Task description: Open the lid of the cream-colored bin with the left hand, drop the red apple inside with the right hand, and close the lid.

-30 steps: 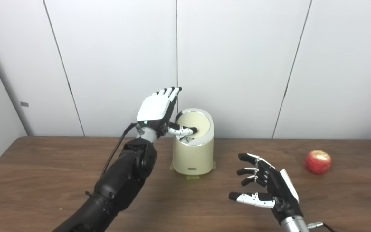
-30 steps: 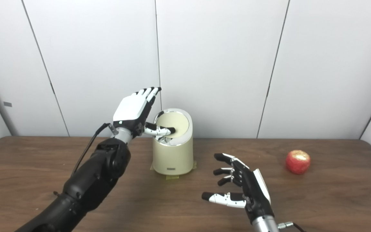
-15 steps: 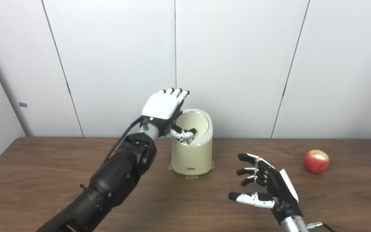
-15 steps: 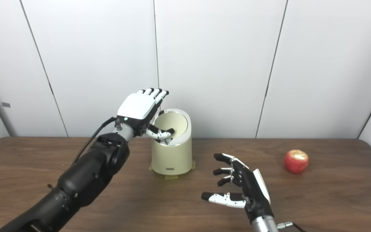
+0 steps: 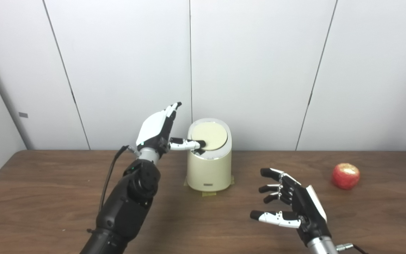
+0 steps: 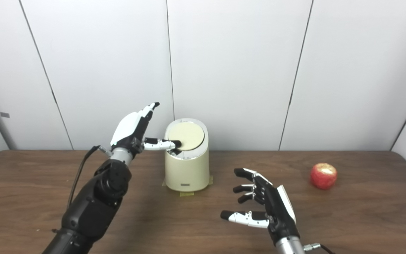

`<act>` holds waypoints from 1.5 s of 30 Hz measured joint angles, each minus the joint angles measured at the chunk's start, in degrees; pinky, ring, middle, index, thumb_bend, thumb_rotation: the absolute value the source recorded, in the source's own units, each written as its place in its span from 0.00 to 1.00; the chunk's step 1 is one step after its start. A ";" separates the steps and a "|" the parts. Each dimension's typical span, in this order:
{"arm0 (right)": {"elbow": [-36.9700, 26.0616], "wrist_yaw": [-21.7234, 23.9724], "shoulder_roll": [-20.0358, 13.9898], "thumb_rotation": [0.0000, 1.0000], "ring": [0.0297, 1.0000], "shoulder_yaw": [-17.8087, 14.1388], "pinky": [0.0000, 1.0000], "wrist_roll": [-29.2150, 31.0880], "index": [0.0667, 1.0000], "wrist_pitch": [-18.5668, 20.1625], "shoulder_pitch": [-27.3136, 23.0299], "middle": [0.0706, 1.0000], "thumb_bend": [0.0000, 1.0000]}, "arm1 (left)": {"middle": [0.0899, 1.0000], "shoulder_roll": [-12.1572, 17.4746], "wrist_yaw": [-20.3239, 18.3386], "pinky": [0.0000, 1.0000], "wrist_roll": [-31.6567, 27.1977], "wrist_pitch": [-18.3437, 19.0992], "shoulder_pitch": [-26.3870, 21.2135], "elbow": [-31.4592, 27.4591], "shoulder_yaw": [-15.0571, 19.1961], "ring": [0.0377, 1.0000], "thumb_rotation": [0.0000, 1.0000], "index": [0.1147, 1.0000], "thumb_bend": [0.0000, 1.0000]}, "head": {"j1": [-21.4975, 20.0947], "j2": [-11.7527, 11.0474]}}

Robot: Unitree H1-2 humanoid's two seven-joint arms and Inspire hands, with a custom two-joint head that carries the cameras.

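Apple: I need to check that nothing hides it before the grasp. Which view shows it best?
Both show the apple whole and unobstructed on the table, apart from the open right hand. The right eye view has it a little farther from the frame edge; in the left eye view it sits nearer the right border.

The bin (image 5: 209, 169) hides its own inside beneath the lid (image 5: 209, 135). The thumb (image 5: 185, 144) covers the lid's near-left edge, so any gap there cannot be told.

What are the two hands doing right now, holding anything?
Left hand: open, holding nothing, thumb resting on the bin lid.
Right hand: open, fingers spread, empty.
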 measured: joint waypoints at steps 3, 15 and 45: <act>0.00 -0.01 0.11 0.10 0.63 0.05 0.49 -0.02 0.72 0.06 -0.01 0.79 0.69 | 1.00 -1.33 -2.26 0.93 -8.23 1.77 2.33 -6.05 5.09 1.00 0.42 1.00 0.82 | 0.00 0.00; 0.09 -0.02 0.05 0.09 0.62 -0.30 0.50 0.17 0.72 0.02 -0.04 0.78 0.68 | 0.86 -4.39 -7.25 0.77 -27.66 7.02 24.32 -24.40 14.08 0.85 0.30 0.89 0.74 | 0.09 0.09; -4.48 3.75 -19.83 0.11 0.78 -5.42 0.61 -15.11 0.80 24.08 -8.83 0.89 0.81 | 0.79 0.96 -11.22 0.60 -31.43 -2.48 33.97 -26.81 12.16 0.73 0.08 0.82 0.56 | -19.68 -3.87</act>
